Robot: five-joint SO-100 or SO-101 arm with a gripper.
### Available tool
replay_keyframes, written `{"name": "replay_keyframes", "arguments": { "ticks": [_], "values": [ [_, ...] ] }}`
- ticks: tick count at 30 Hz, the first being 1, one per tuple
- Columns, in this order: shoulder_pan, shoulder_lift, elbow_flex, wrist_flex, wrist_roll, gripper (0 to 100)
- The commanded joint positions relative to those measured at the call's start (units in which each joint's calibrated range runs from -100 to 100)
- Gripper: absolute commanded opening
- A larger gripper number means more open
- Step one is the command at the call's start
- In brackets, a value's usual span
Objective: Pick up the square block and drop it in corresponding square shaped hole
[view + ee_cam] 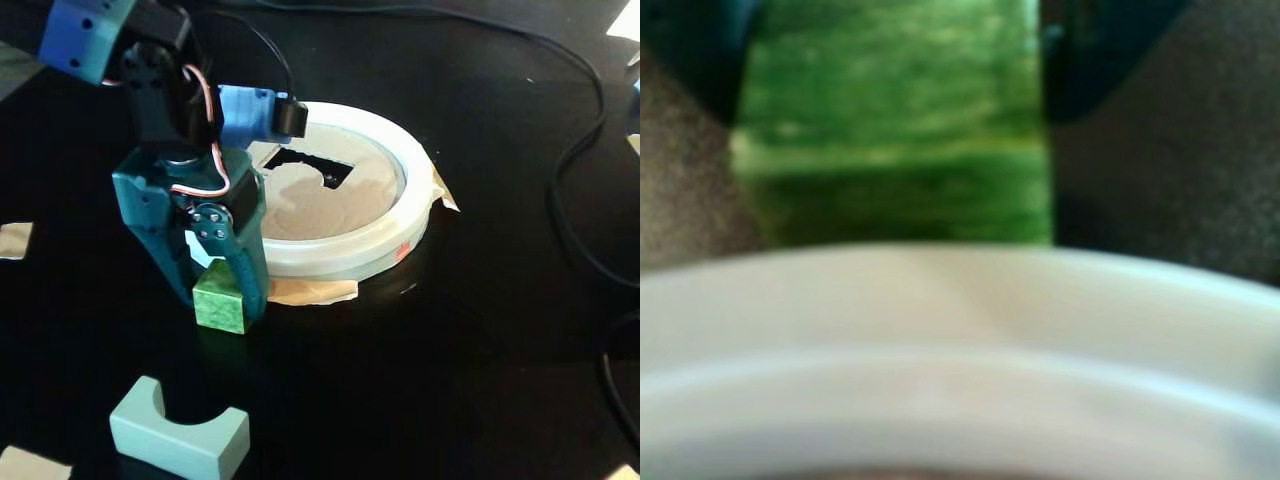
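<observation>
My gripper is clenched on the square block, low by the tabletop just near-left of the ring rim (grab done, I reckon); lift, carry & drop into the square shaped hole still left.

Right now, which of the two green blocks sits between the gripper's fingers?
The small mottled green cube, flanked by the gripper beside the white ring. The larger pale mint block with the arched notch lies apart, nearer the camera in the fixed view.

Pale mint arched block and black cables on the dark table.
</observation>
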Motion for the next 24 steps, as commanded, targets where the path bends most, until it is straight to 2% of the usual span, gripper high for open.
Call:
{"name": "replay_keyframes", "arguments": {
  "ticks": [1, 6, 14, 24],
  "values": [
    [-0.87, -0.48, -4.18, -0.93, -0.20, 41],
    [-0.87, -1.55, -4.09, -0.13, -0.20, 37],
    [-1.00, -11.31, -3.18, 1.08, -0.20, 38],
    [-1.00, -32.36, -4.18, 15.93, -0.34, 38]
  ]
}}
